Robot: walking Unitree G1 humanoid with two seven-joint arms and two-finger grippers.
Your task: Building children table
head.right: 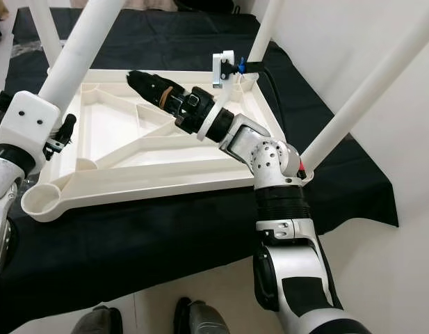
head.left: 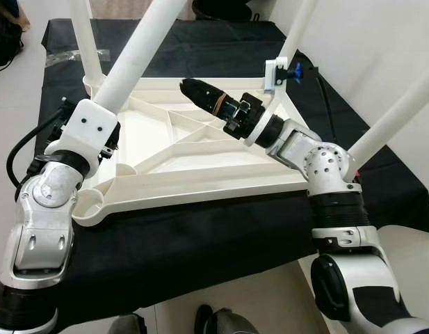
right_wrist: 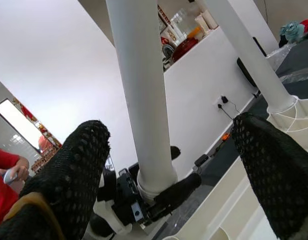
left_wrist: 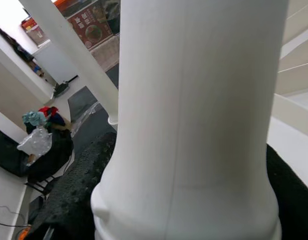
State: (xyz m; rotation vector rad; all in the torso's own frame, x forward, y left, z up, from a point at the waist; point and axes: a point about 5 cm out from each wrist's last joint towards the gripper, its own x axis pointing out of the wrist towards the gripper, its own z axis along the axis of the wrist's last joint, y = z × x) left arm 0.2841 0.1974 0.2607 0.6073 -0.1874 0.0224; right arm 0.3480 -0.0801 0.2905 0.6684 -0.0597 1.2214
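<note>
Left gripper [head.left: 106, 139] at centre-left of the head view, clamped around the near-left table leg [head.left: 134, 66]; wrist view shows the smooth white tube pressed between the knobbly black fingers [left_wrist: 74, 200]. The white plastic tabletop [head.left: 193, 181] lies upside down mid-frame, ribbed underside up, diagonal struts, round socket at the near-left corner [head.left: 89, 205] sitting empty. It rests on a black cloth [head.left: 186, 243] spread over a table. Far-left leg [head.left: 85, 42] stands upright at upper left. Right gripper [head.left: 188, 87] hovers over the tabletop's centre-top, fingers spread apart and holding nothing, as the wrist view shows: two textured black fingertips [right_wrist: 79, 165] with a gap between. Far-right leg [head.left: 294, 35] rises at upper right behind the right arm's white wrist camera mount with blue knob [head.left: 278, 73]. Near-right leg [head.left: 398, 111] slants off the right edge; the right arm's silver elbow blocks its base. White wall behind at right. Lower edge: two dark shoes [head.left: 200, 321]. In the right wrist view, a red sleeve [right_wrist: 6, 165] sits at lower left.
</note>
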